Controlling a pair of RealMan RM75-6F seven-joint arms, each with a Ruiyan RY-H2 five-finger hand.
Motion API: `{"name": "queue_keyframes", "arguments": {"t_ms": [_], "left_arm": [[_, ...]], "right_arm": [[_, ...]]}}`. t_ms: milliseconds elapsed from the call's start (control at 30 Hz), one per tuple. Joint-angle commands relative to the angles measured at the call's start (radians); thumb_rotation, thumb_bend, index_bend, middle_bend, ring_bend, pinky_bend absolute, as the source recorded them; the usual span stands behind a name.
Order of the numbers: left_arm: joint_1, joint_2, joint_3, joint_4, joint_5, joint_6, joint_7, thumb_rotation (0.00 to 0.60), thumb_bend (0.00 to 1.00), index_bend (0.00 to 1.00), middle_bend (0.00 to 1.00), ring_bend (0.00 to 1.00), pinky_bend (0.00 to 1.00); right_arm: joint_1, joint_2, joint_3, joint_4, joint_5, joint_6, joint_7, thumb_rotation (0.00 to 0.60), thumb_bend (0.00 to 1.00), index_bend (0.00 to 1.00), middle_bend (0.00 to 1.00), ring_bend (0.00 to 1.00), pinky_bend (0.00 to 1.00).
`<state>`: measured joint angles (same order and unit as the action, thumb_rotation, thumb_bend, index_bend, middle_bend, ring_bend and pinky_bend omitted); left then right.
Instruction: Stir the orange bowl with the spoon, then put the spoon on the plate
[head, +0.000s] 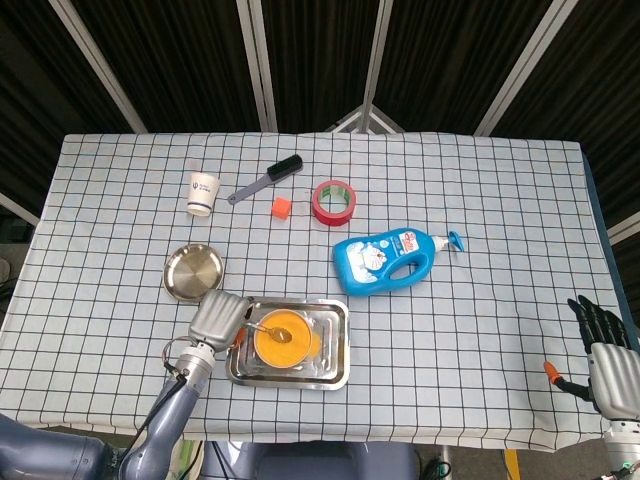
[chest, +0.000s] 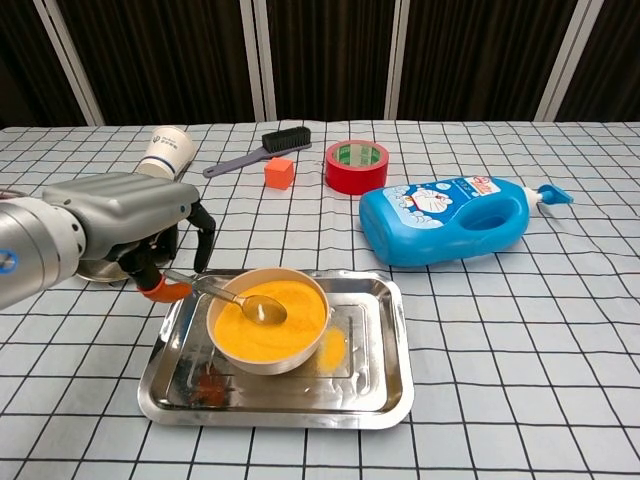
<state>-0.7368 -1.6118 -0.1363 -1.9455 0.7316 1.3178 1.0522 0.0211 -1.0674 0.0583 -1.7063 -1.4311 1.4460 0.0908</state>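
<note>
Orange filling nearly to the rim of a pale bowl (head: 281, 338), seen from the head view sitting left of centre in a steel tray (head: 336, 362) near the table's front edge. Spoon (head: 269, 329) laid across the bowl's left rim, its metal scoop over the orange surface, handle gripped in the left hand (head: 219, 318) just beside the tray. Round steel plate (head: 193, 271) up-left of the hand, apart from the tray. Right hand (head: 603, 352) low at the far right, off the cloth, dark fingers spread upward and holding nothing. Further back: paper cup (head: 202, 193), brush (head: 267, 178), orange cube (head: 281, 207), red tape roll (head: 332, 201), blue detergent bottle (head: 391, 261) lying on its side. From the chest view: left hand (chest: 130, 232) closed around the spoon (chest: 238, 299) handle, thumb and fingers curled down over it; scoop (chest: 264, 309) resting on the orange contents of the bowl (chest: 268, 320), tilted slightly downward. Orange smear on the tray floor (chest: 345, 352) right of the bowl. Plate (chest: 95, 268) mostly hidden behind the hand.
</note>
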Motion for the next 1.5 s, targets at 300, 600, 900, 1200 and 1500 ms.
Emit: {"name": "queue_keyframes", "arguments": {"t_ms": [300,600,900,1200,1500], "left_arm": [[0.006,0.091,0.005,-0.064,0.017,0.008,-0.061,0.600,0.27,0.43,1.00,1.00,0.98],[-0.028,0.114,-0.003,-0.060,-0.061,-0.028,-0.062,0.600,0.40,0.46,1.00,1.00,0.98],[-0.085,0.068,-0.011,-0.016,-0.141,-0.025,-0.015,0.600,0.44,0.47,1.00,1.00,0.98],[-0.116,0.043,-0.006,0.001,-0.171,-0.013,-0.002,0.600,0.47,0.48,1.00,1.00,0.98],[-0.133,0.045,-0.004,-0.015,-0.209,-0.011,-0.008,0.600,0.49,0.48,1.00,1.00,0.98]], "right_arm": [[0.000,-0.001,-0.001,-0.001,0.001,-0.001,-0.005,0.600,0.31,0.00,0.00,0.00,0.00],[0.000,-0.001,-0.001,-0.004,0.001,0.000,-0.008,0.600,0.31,0.00,0.00,0.00,0.00],[0.001,0.001,-0.001,-0.002,0.002,-0.004,0.001,0.600,0.31,0.00,0.00,0.00,0.00],[0.002,0.001,0.000,-0.002,0.004,-0.005,0.004,0.600,0.31,0.00,0.00,0.00,0.00],[0.001,0.000,0.000,-0.003,0.003,-0.004,0.003,0.600,0.31,0.00,0.00,0.00,0.00]]}}
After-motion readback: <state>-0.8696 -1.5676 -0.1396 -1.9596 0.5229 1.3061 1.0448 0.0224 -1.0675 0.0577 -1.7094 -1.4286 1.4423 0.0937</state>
